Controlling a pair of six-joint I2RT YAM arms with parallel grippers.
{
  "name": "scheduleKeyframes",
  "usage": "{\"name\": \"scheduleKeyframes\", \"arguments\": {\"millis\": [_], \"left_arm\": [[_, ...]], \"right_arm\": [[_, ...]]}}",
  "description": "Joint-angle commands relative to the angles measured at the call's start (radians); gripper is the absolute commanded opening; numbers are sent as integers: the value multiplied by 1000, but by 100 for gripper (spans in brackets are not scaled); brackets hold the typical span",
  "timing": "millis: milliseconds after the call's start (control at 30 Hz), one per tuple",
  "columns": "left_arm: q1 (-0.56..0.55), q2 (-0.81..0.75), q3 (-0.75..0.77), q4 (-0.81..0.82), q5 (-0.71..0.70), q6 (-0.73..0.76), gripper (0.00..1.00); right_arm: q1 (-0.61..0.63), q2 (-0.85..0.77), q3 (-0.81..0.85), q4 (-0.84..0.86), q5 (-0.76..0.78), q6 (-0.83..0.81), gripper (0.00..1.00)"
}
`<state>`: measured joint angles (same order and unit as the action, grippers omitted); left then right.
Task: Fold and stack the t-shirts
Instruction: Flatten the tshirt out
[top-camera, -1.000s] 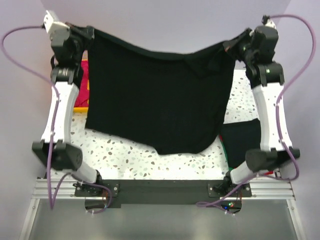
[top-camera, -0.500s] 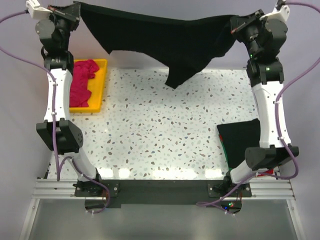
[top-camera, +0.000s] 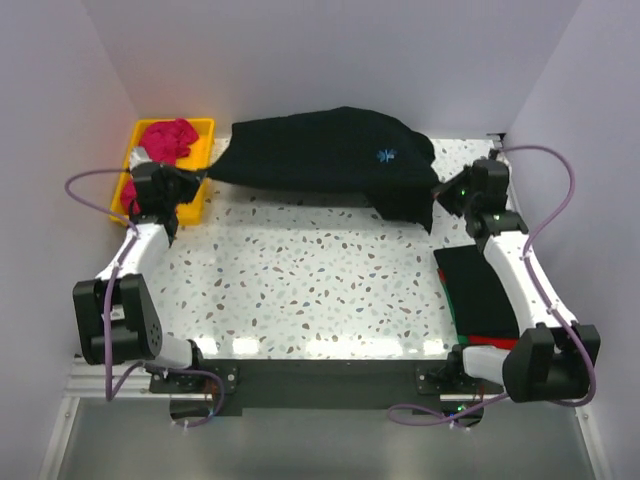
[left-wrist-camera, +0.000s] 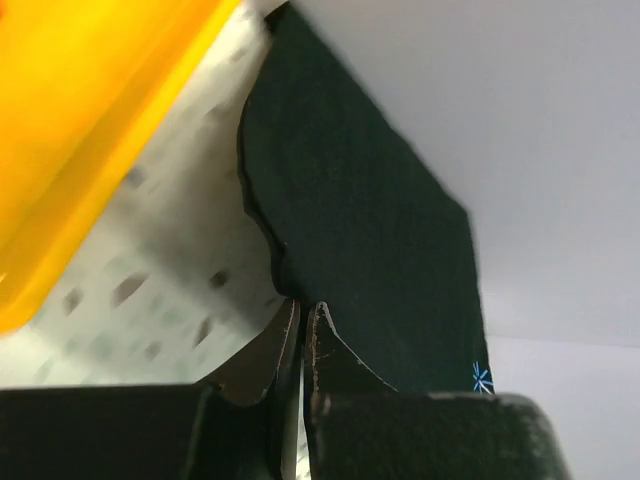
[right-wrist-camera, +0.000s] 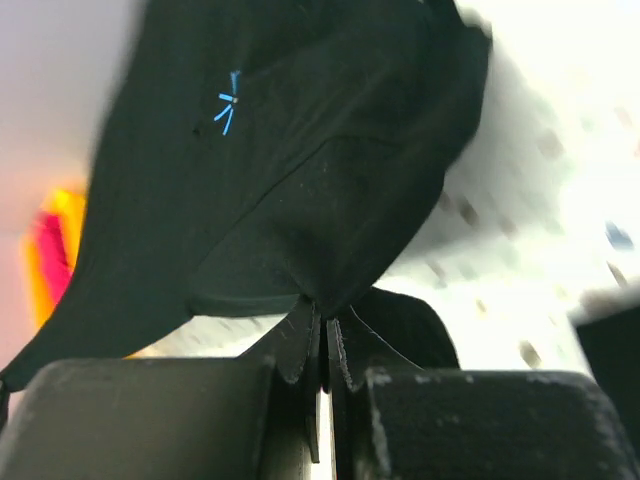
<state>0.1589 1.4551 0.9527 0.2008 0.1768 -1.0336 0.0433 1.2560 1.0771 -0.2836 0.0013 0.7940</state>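
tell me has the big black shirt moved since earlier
Yes: the black t-shirt went from hanging mid-air to being held lower over the far part of the table, beside the yellow tray.

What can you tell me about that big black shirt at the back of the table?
The black t-shirt is soft, plain dark cloth with a tiny blue mark on it. It is spread sideways in the air over the far part of the table, rumpled, beside the yellow tray. The left gripper pinches one end, the right gripper the other.
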Motion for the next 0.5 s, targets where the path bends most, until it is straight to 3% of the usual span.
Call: {"name": "scheduleKeyframes", "arguments": {"millis": [0,233,467], "left_arm": [[16,-100,-147,-32,-33,27,0],[16,-194,-386,-153,-89,29,0],[14,-412,-560,-239,-141,52,0]], "right_arm": [[-8,-93,-155,-26,-21,1,0],[-10,-121,-487,-54,-104,-45,0],[-10,-246,-638,-98,-121,-84,0]]}}
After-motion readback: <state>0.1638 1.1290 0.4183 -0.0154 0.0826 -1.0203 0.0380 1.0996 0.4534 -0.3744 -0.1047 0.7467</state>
